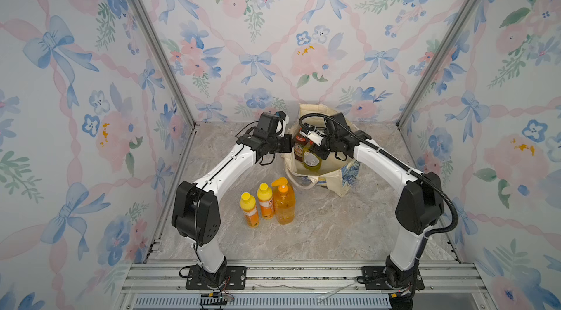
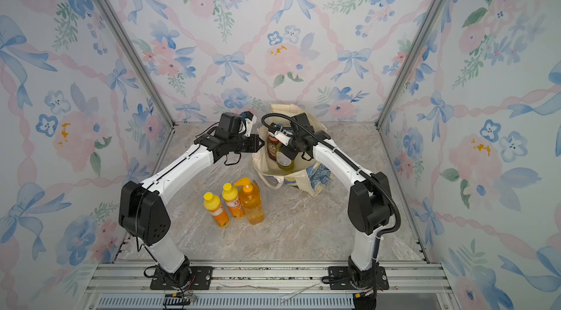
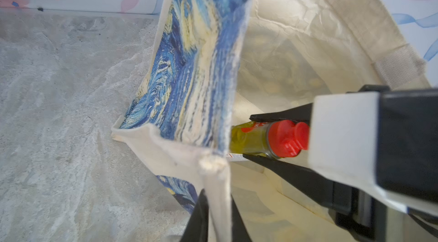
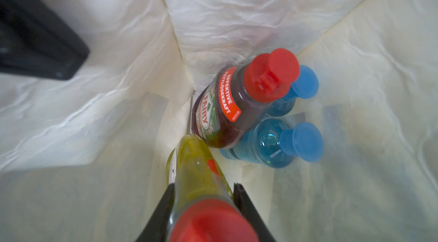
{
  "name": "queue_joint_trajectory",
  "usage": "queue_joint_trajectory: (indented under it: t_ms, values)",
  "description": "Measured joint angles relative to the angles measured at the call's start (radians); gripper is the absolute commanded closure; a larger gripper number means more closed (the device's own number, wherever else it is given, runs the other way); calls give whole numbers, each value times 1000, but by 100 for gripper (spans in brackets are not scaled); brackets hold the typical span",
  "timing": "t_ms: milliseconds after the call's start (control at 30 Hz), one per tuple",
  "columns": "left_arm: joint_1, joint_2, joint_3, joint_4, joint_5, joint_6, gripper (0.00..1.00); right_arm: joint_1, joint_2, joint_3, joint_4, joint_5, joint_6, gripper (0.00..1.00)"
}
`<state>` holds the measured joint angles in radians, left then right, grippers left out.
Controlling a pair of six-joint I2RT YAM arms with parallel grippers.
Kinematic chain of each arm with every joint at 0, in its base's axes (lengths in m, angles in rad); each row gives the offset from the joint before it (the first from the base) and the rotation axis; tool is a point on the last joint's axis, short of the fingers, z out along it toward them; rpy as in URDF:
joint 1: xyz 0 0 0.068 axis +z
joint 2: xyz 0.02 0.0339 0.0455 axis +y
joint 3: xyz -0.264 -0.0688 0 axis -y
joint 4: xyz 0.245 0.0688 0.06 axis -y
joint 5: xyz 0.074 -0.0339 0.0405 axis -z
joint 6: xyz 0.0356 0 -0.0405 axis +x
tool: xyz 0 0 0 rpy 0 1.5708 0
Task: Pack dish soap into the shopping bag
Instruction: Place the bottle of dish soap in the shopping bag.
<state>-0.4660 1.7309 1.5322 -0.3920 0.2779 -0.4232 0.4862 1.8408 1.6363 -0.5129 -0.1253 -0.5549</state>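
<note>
Inside the shopping bag (image 1: pixel 337 178) at a top view's centre, your right gripper (image 4: pixel 205 185) clamps the likely slick, liquid-heavy yellow-green soap bottle (image 4: pixel 189 157) by its stiff neck, while your left gripper (image 3: pixel 216 195) pinches the bag's floppy rim.

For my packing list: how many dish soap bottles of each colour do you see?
Yellow bottles, on the table: 2
Orange bottle, on the table: 1
Blue bottles, in the shopping bag: 2
Dark red Fairy bottle, in the bag: 1
Yellow-green bottle, in the right gripper: 1
Total: 7
</note>
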Motion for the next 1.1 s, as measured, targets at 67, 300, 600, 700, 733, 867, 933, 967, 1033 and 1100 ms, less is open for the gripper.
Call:
queue_joint_trajectory:
  t_ms: [67, 300, 600, 700, 733, 867, 933, 967, 1033, 1100]
  values:
    - [0, 0, 0, 0, 0, 0, 86, 0, -35, -25, -3, 23, 29, 100]
    - [0, 0, 0, 0, 0, 0, 86, -1, -71, -34, -11, 109, 131, 100]
    - [0, 0, 0, 0, 0, 1, 86, -2, -29, -34, 5, 169, 205, 100]
    - [0, 0, 0, 0, 0, 1, 86, -7, 13, -34, 19, 180, 228, 100]
    - [0, 0, 0, 0, 0, 1, 86, -9, 27, -34, 24, 181, 235, 100]
    - [0, 0, 0, 0, 0, 1, 86, -13, 45, -32, 67, 183, 258, 100]
    - [0, 0, 0, 0, 0, 1, 86, -14, 49, -32, 85, 182, 268, 100]
    - [0, 0, 0, 0, 0, 1, 86, -15, 51, -32, 91, 182, 271, 100]
    - [0, 0, 0, 0, 0, 1, 86, -21, 60, -32, 98, 179, 280, 100]
    - [0, 0, 0, 0, 0, 1, 86, -31, 70, -32, 110, 166, 290, 100]
